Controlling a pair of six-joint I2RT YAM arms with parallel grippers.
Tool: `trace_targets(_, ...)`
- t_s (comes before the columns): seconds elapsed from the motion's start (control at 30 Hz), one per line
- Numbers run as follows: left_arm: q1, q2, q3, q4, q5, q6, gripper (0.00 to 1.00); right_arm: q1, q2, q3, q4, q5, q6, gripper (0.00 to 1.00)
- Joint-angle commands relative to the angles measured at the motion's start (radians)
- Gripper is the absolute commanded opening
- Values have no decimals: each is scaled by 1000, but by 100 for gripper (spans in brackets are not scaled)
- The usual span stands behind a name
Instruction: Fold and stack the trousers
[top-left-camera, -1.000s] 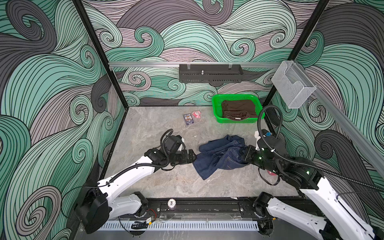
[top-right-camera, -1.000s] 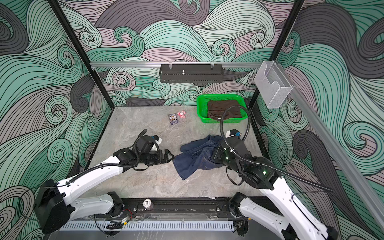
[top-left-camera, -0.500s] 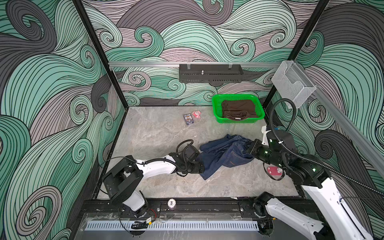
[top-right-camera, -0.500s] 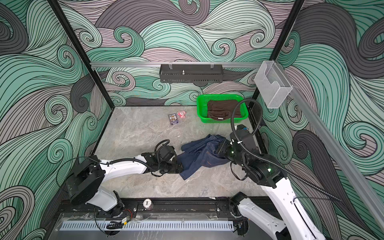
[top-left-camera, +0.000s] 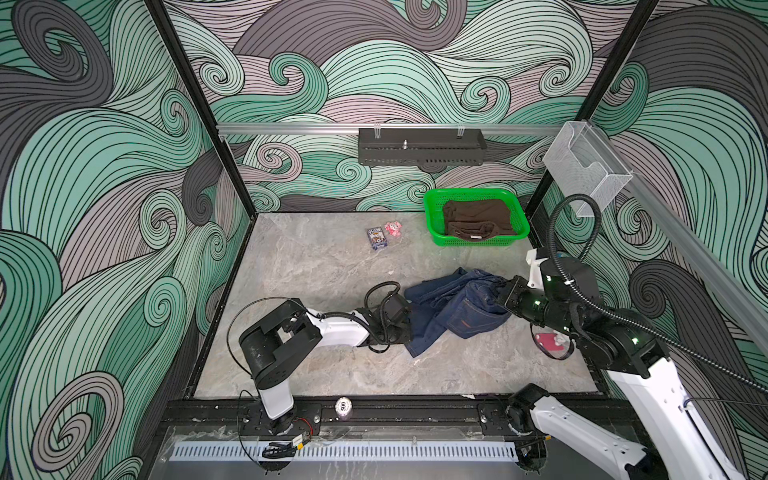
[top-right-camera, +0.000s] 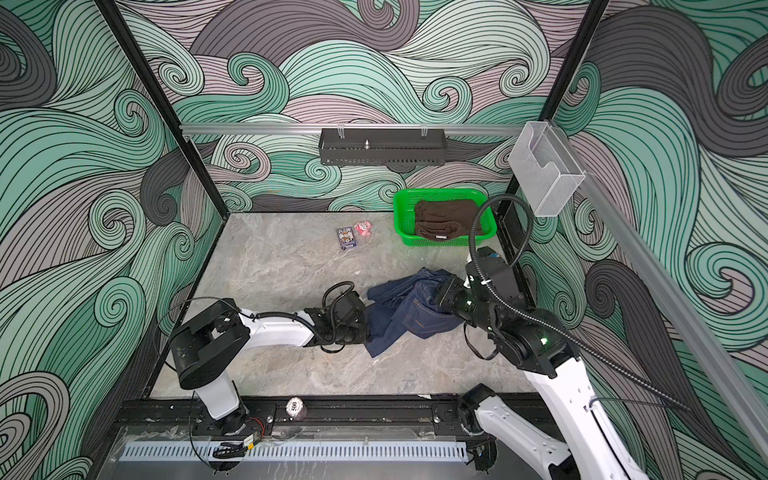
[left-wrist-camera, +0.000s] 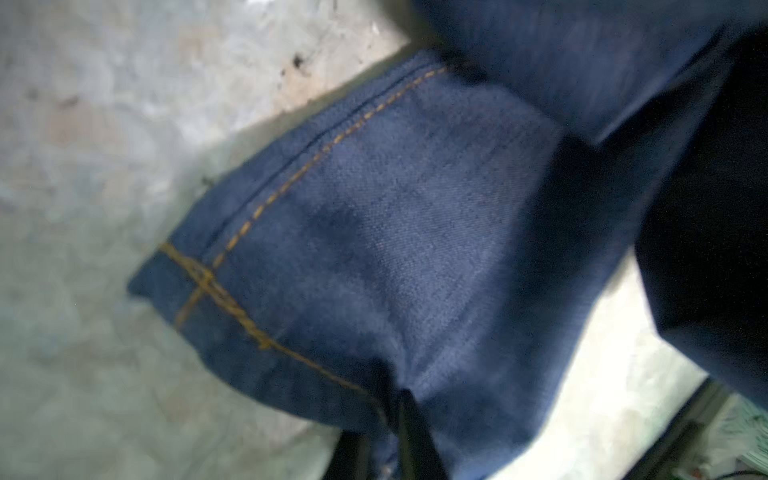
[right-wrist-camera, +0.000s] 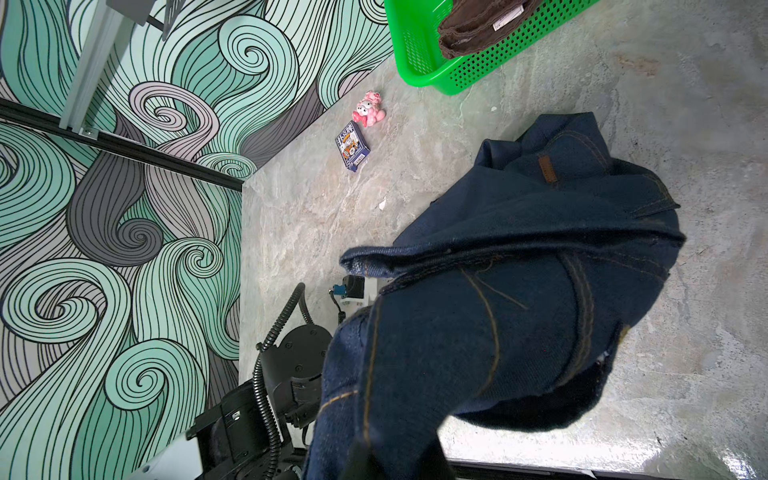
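Where the top views give only a crumpled dark navy heap, my wrist cameras supply the detail. The trousers (top-left-camera: 453, 309) lie on the grey marbled table (top-left-camera: 316, 270), right of centre and nearer than the green basket (top-left-camera: 432, 226), bunched between my two arms. My left gripper (top-left-camera: 408, 331) is clenched on their left edge. The left wrist view is blurred but shows a leg hem with orange stitching and twill weave pinched between my dark fingers (left-wrist-camera: 415, 432), which cannot be read from above. My right gripper (top-left-camera: 501, 296) is clamped on the right side of the heap, and its fingertips are buried in cloth in every view. The right wrist view shows the small brown waistband patch (right-wrist-camera: 546, 169) and the double-stitched seams. The basket, of perforated plastic, holds a folded brown garment (top-left-camera: 478, 214). A card box (top-left-camera: 377, 238) and a pink toy (top-left-camera: 393, 228) sit left of it, well apart from the denim. A red item (top-left-camera: 547, 341) beneath my right arm is partly hidden and I cannot identify it
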Motion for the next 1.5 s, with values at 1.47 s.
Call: trace_targets(1.47, 1465, -760, 309, -844, -134, 404, 0, -643, 76, -437, 426, -194, -75, 0)
